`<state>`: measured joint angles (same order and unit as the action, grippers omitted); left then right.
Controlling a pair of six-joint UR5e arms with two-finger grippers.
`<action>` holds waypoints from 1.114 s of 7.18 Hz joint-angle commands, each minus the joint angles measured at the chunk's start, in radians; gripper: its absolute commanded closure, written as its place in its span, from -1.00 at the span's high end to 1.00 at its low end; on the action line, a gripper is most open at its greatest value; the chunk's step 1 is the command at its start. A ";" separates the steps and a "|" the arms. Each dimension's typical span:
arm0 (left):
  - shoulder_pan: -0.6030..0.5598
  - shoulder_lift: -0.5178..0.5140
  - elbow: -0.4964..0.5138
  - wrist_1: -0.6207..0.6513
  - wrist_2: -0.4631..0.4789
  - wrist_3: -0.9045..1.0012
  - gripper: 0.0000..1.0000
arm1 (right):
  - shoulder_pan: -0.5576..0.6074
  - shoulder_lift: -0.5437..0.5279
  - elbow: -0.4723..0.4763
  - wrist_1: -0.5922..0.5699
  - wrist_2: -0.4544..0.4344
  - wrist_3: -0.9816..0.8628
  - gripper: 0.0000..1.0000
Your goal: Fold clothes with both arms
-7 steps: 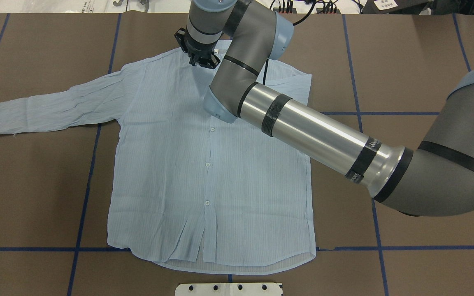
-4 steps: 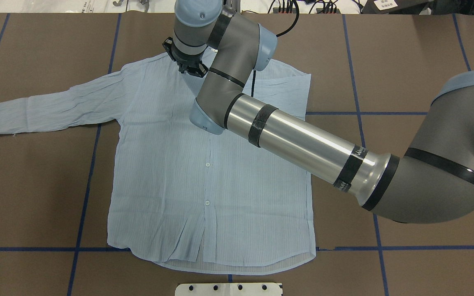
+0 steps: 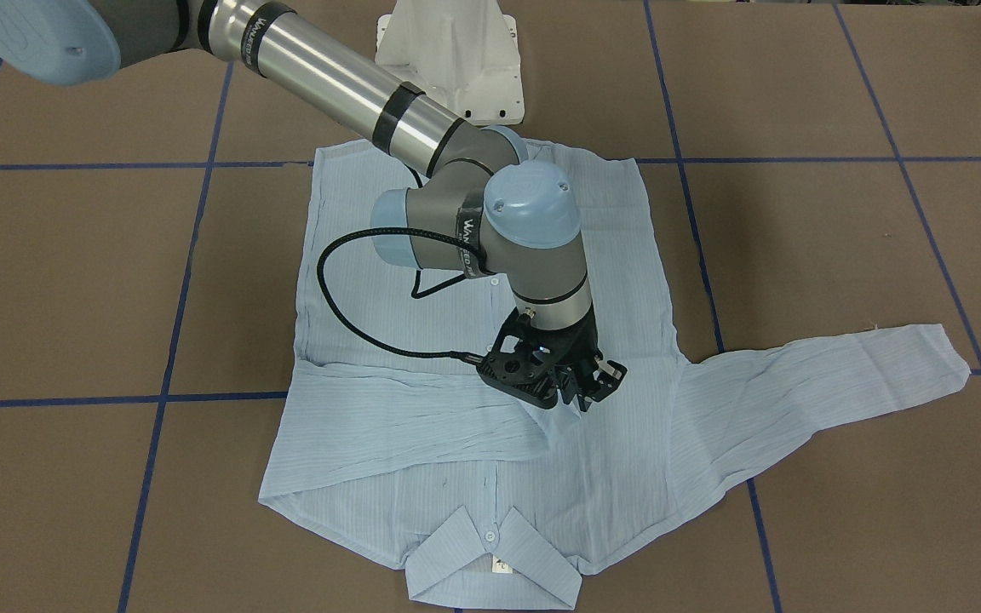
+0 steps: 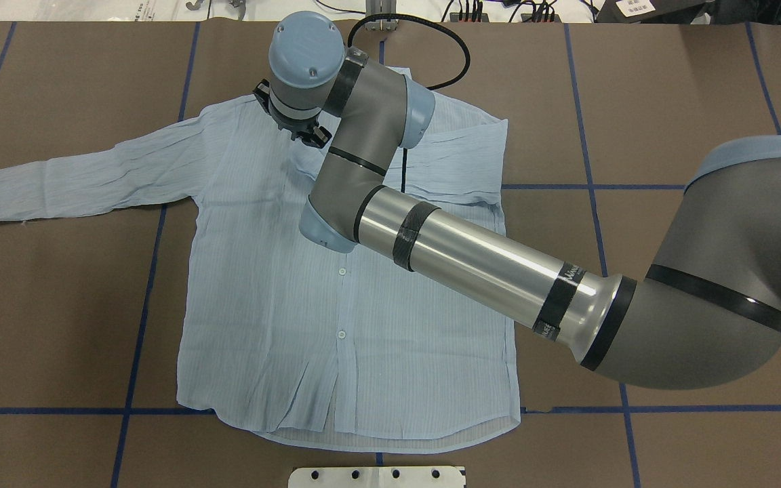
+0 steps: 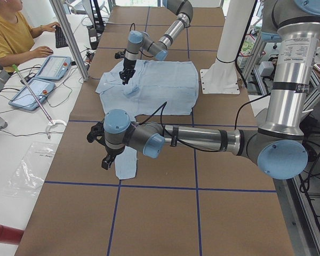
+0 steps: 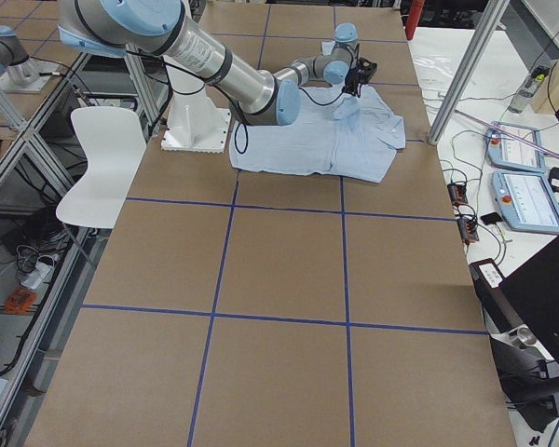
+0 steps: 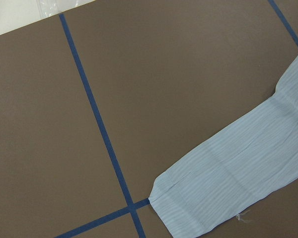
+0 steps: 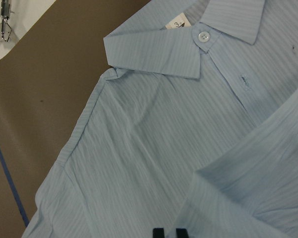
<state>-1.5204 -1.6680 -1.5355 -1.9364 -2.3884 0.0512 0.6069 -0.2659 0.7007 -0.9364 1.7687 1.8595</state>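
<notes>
Light-blue shirt (image 4: 275, 305) lies flat and buttoned on the tabletop (image 4: 689, 102), collar (image 3: 533, 562) away from my base. Thin, limp and light, it will sag and wrinkle, so I'd pinch at cuff or seam, not mid-panel. My right pincer (image 3: 580, 387) hangs over the chest beside the folded-in sleeve (image 3: 422, 417), tips almost together, the sleeve's end still between them. My left pincer (image 5: 105, 161) is near the outstretched sleeve's cuff (image 7: 213, 198), and its jaws stand wide open. Bare tabletop flanks the shirt, room enough to swing that sleeve inward.

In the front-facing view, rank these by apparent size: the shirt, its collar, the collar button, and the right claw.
1. shirt, by far the largest.
2 and 3. collar and right claw: these look about alike, and the claw sits nearer the camera, so I won't rank them.
4. collar button, the smallest.
</notes>
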 commanded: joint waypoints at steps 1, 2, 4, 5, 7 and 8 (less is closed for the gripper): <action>0.020 0.001 0.012 0.000 -0.001 -0.002 0.99 | -0.038 0.045 -0.035 0.024 -0.060 0.070 0.95; 0.043 -0.001 0.020 -0.003 -0.002 -0.002 0.98 | -0.039 0.045 -0.035 0.024 -0.063 0.070 0.95; 0.098 -0.009 0.101 -0.080 0.005 -0.139 0.98 | -0.033 0.044 -0.026 0.021 -0.072 0.087 0.95; 0.155 -0.027 0.188 -0.204 0.008 -0.272 0.98 | -0.001 0.013 0.011 0.015 -0.068 0.089 0.95; 0.232 -0.062 0.311 -0.309 0.008 -0.407 0.92 | 0.060 -0.146 0.202 0.011 -0.005 0.067 0.93; 0.250 -0.085 0.362 -0.326 0.018 -0.406 0.92 | 0.059 -0.163 0.218 0.010 -0.006 0.060 0.93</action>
<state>-1.2981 -1.7248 -1.2421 -2.2272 -2.3782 -0.3234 0.6536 -0.3795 0.8629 -0.9247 1.7496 1.9305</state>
